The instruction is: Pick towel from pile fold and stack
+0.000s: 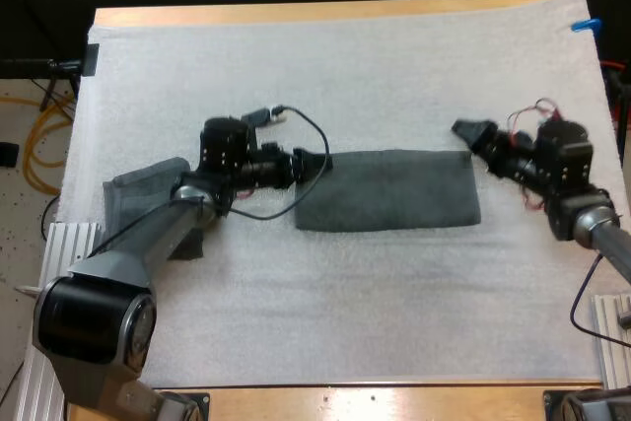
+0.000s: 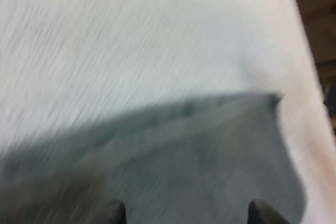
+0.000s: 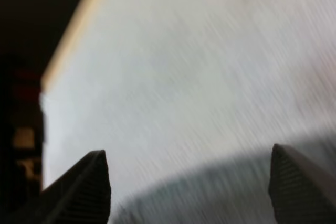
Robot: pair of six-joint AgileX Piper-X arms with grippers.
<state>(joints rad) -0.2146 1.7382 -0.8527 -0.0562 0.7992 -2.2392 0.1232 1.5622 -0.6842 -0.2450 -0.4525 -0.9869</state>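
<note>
White mat (image 1: pixel 375 76) covered most of the wooden table (image 1: pixel 296 14), wood showing along far and near edges; yellow cable (image 1: pixel 44 115) lay looped on the floor (image 1: pixel 15 234) left of it

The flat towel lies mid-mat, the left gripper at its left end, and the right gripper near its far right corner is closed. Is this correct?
Not closed: the right gripper is open, fingers wide apart in the right wrist view. The towel and left gripper are as stated.
</note>
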